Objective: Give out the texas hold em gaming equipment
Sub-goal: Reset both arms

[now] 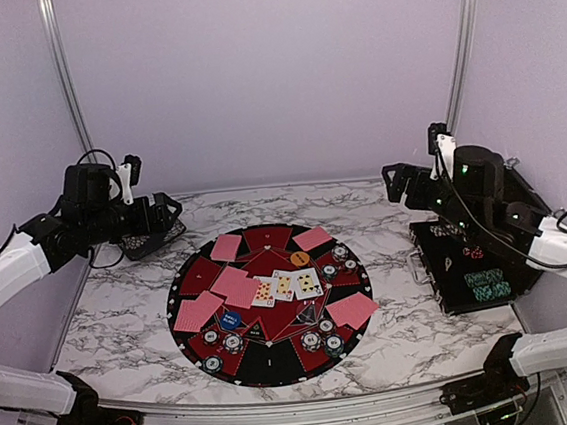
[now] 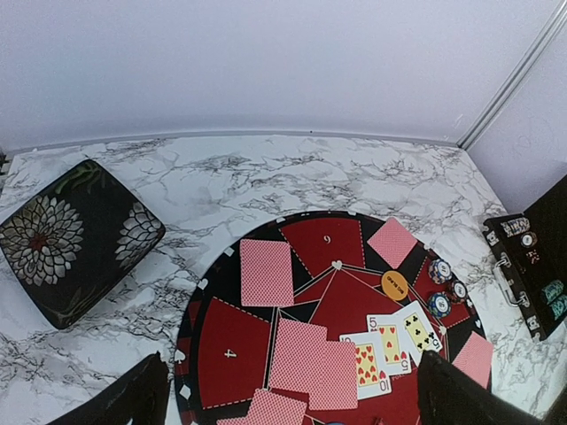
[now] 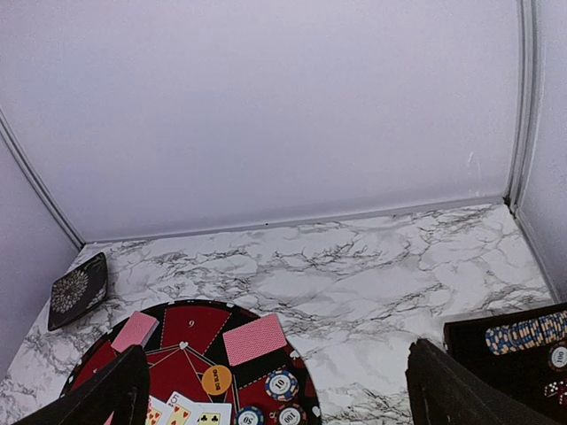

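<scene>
There are about eight red-backed cards point(image 1: 226, 246), three face-up cards point(image 1: 283, 285), about nine chips point(image 1: 340, 252), one orange disc point(image 1: 299, 258), one blue marker point(image 1: 231, 320).

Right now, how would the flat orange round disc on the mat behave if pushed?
The orange round disc lies flat on the black-and-red round mat, so it would likely slide, not roll. It looks thin, so probably light and awkward to pinch.
</scene>
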### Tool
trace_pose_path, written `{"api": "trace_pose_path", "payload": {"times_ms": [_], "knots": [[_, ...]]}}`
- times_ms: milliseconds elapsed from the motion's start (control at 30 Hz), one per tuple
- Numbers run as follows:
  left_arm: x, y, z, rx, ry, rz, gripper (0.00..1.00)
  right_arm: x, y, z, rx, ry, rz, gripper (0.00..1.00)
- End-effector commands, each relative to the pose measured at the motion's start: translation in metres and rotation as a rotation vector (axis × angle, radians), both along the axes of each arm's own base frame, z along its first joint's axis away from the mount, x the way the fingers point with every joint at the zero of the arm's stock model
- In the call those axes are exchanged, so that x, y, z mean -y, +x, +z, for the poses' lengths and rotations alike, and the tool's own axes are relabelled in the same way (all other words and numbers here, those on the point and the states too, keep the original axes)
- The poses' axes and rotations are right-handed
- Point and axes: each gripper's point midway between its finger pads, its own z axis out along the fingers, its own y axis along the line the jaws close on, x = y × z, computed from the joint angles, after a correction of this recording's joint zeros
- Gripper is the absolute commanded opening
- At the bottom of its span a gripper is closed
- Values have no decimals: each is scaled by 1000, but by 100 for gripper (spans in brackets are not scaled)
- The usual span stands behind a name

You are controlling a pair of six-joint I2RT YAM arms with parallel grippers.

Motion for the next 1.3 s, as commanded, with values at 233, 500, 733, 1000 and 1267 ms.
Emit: {"api": "trace_pose_path", "payload": {"times_ms": [233,500,733,1000,1267], "knots": [[-3,-4,26,122,-89,15,99,22,-8,6,32,-7,-73,99],[-3,-5,33,147,-99,16,99,26,-10,8,33,-25,-83,98],[-2,-5,31,147,-107,8,99,25,-10,8,31,-28,-78,98],[-2,-5,32,154,-112,9,99,25,-11,10,43,-25,-71,98],[-2,-6,32,157,-113,9,99,24,-11,12,55,-27,-68,98]]}}
